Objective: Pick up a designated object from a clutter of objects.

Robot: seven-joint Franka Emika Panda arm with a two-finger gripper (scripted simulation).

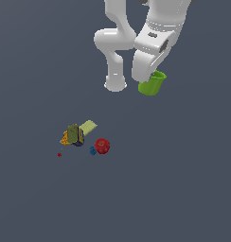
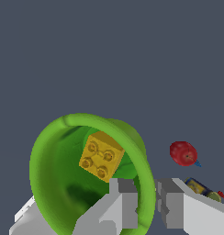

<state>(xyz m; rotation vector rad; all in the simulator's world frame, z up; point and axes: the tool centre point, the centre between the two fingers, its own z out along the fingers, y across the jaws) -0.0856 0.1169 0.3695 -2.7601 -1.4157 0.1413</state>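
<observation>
The lime-green cup (image 1: 152, 84) hangs tilted from my gripper (image 1: 150, 78), lifted well above the floor and away from the clutter. In the wrist view the cup (image 2: 54, 174) opens toward the camera, with an orange-yellow studded brick (image 2: 101, 156) inside it. My gripper (image 2: 148, 202) is shut on the cup's rim, one finger (image 2: 123, 204) inside the wall and one (image 2: 176, 206) outside. The clutter lies on the floor at the exterior view's lower left: a red apple-like ball (image 1: 102, 145), a tiny blue piece (image 1: 93, 151), an olive box (image 1: 73, 133), a pale green box (image 1: 88, 126).
An orange bit (image 1: 65, 138) and a tiny red speck (image 1: 59, 154) lie beside the olive box. The arm's white base (image 1: 115, 83) stands near the cup. The red ball (image 2: 182, 153) also shows far below in the wrist view. The floor is plain dark grey.
</observation>
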